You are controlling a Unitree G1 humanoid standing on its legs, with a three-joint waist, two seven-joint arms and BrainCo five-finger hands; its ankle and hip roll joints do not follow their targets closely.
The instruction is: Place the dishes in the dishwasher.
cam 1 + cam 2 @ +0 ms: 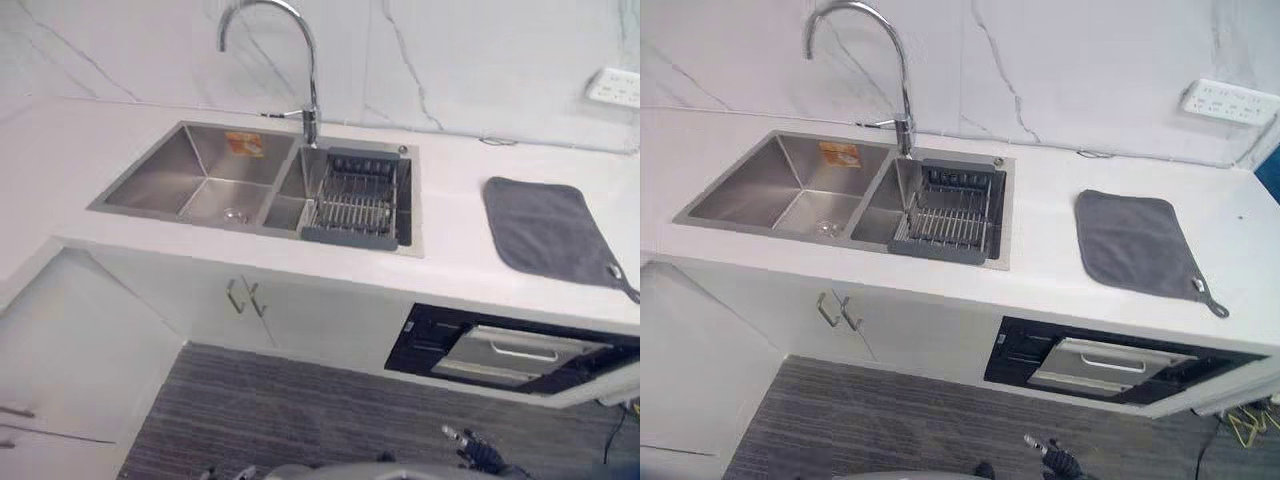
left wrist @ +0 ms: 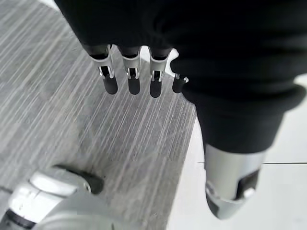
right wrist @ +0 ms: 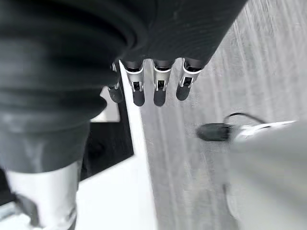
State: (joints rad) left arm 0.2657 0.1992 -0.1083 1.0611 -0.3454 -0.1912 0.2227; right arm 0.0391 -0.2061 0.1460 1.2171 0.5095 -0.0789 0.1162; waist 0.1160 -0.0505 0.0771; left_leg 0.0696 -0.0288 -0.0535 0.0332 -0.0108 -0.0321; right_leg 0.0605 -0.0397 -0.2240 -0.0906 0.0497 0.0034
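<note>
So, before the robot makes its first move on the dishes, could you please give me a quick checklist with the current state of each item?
1. Left hand free: ok, fingers straight, holding nothing, hanging over the floor.
2. Right hand free: ok, fingers straight, holding nothing.
3. Dishes located: cannot tell; the drying rack in the right basin of the sink shows no clear dish.
4. Dishwasher open: not ok; its dark front under the counter looks only slightly ajar, handle showing.
5. Grey cloth out of the way: ok, lying flat on the counter right of the sink.
6. Faucet clear of the rack: ok, spout arches over the left basin.
</note>
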